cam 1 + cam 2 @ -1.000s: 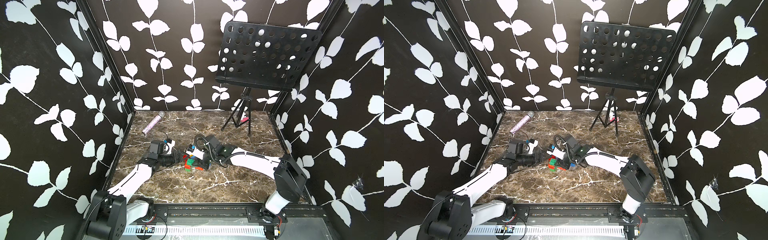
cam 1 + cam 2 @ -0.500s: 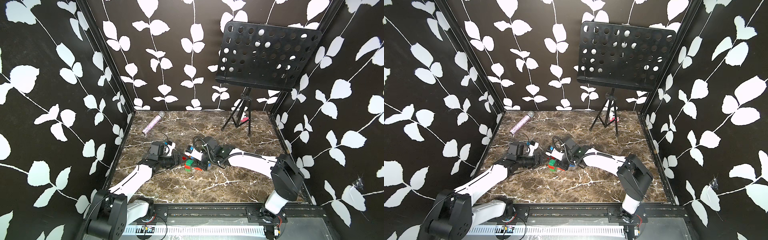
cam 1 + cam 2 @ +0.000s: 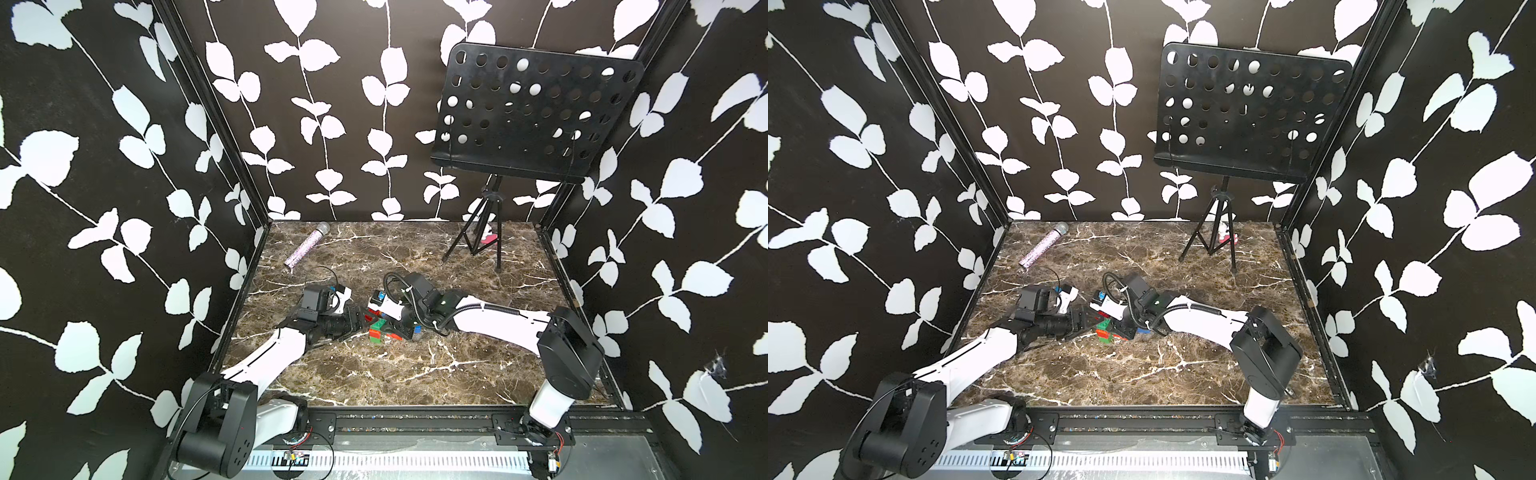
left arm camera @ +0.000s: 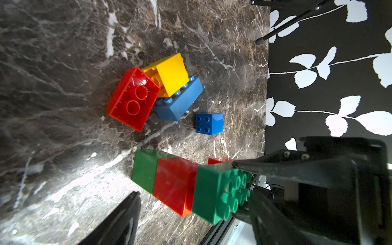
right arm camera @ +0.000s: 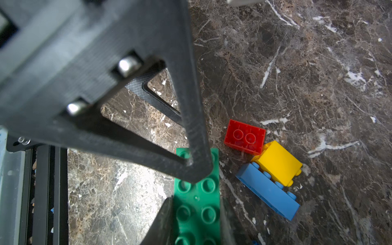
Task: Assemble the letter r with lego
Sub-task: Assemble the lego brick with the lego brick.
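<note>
**Right gripper (image 5: pixel 196 212) clamped on the long green brick (image 5: pixel 197 195); left gripper (image 3: pixel 360 322) spread wide.**

The music stand (image 3: pixel 536 112) stands well behind the green brick. One left finger (image 5: pixel 186 106) overlaps its studs; contact cannot be told. A red brick (image 4: pixel 174 184) and a second green brick (image 4: pixel 144 167) join its underside. Near it lie a light blue brick (image 5: pixel 267 195), a loose red brick (image 5: pixel 244 136) and a yellow brick (image 5: pixel 277 163), touching one another, with a small blue brick (image 4: pixel 209 124) apart.

Eight bricks (image 4: pixel 132 99), one microphone (image 3: pixel 306 249), one music stand (image 3: pixel 536 112)
</note>
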Controlling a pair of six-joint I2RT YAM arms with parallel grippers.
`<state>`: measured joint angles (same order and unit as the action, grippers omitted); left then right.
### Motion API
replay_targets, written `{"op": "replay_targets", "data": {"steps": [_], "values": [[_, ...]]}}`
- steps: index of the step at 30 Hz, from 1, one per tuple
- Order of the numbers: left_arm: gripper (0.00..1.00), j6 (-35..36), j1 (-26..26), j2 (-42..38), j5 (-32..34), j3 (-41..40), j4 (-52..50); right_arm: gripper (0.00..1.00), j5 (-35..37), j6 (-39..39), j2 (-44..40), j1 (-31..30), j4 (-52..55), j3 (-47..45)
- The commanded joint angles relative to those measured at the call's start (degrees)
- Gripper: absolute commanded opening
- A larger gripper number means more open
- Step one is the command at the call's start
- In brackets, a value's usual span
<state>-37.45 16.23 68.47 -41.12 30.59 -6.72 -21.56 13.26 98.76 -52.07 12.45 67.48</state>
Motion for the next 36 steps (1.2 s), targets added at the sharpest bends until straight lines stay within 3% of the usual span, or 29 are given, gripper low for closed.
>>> {"op": "replay_targets", "data": {"steps": [1,21,36], "values": [[0.81,1.1,-0.1,0.5,-0.6,-0.7,1.5,0.1,0.0,0.8,0.8,-0.6,0.2,2.0],[0.75,1.5,-0.1,1.4,-1.1,-1.0,1.7,0.1,2.9,0.5,2.4,-1.4,4.0,3.0],[0.59,1.6,-0.1,1.9,-1.2,-2.1,2.8,0.09,3.9,0.2,0.8,-1.4,6.9,2.5]]}}
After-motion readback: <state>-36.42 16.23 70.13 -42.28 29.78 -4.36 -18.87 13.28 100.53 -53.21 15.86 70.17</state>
